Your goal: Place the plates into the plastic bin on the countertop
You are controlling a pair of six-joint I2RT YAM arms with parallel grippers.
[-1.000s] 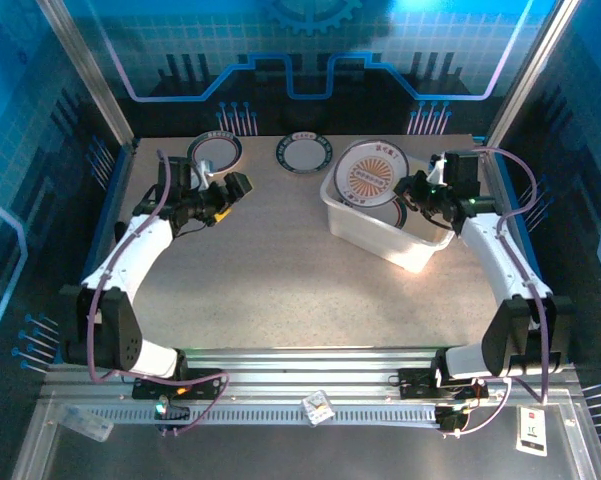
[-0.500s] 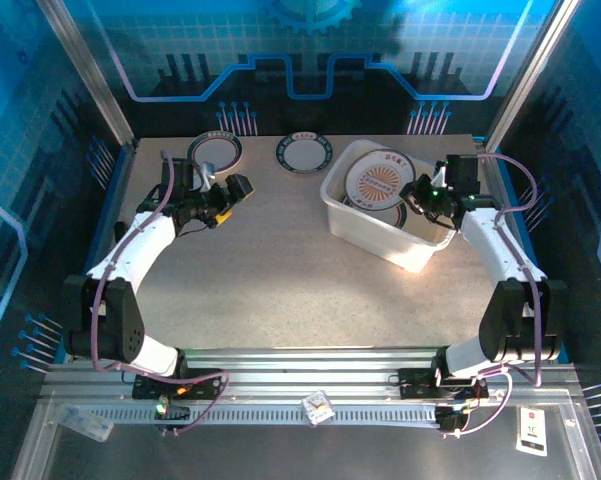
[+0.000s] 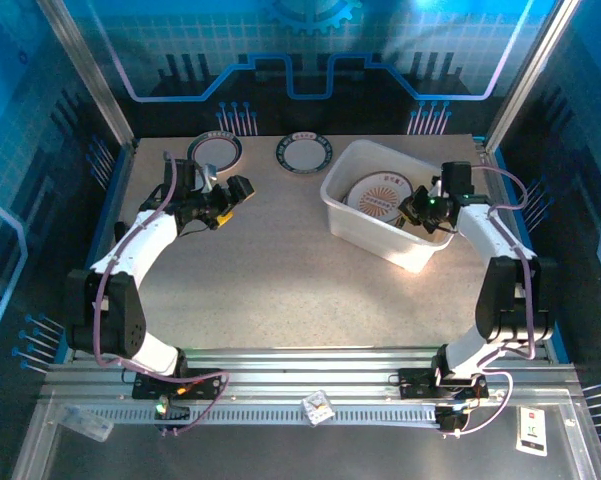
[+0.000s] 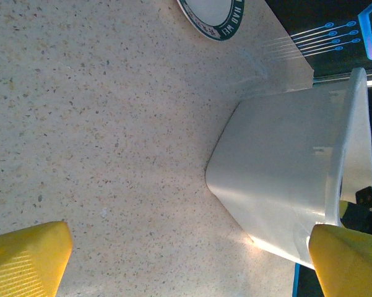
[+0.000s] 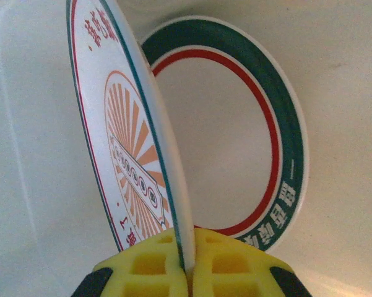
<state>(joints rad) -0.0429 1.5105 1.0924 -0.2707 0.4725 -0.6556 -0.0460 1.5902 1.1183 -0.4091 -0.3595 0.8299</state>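
From above, the counter (image 3: 270, 270) is beige and speckled. The bin (image 3: 405, 250) sits at 2 o'clock on it. The sunburst plate (image 3: 378, 195) is inside the bin, with its orange rays facing up. The right claw (image 3: 416, 208) is down in the bin at the plate's 4 o'clock edge, and it is pinched tight on that edge. Two more plates lie flat at the back of the counter. The left plate (image 3: 216, 152) is at 11 o'clock and the mid plate (image 3: 304, 153) is at 12 o'clock. The left claw (image 3: 230, 203) is at 10 o'clock, near the left plate but not touching it. It holds nothing.

In the left wrist view, the left claw (image 4: 186, 266) is spread wide. One yellow finger (image 4: 25, 257) is at 7 o'clock and the other is at 5 o'clock, with bare counter (image 4: 80, 124) between them. The white bin (image 4: 285, 179) is at 4 o'clock. Part of the mid plate (image 4: 213, 13) peeks in at 12 o'clock.

In the right wrist view, the right claw (image 5: 186, 263) is at 6 o'clock. Its yellow pads (image 5: 142, 266) squeeze the rim of the sunburst plate (image 5: 121, 142), which we see almost edge on. It runs up to 11 o'clock. Behind it, a green plate (image 5: 285, 124) with a red ring lies flat on the bottom of the bin (image 5: 353, 74), from the middle out to 3 o'clock.
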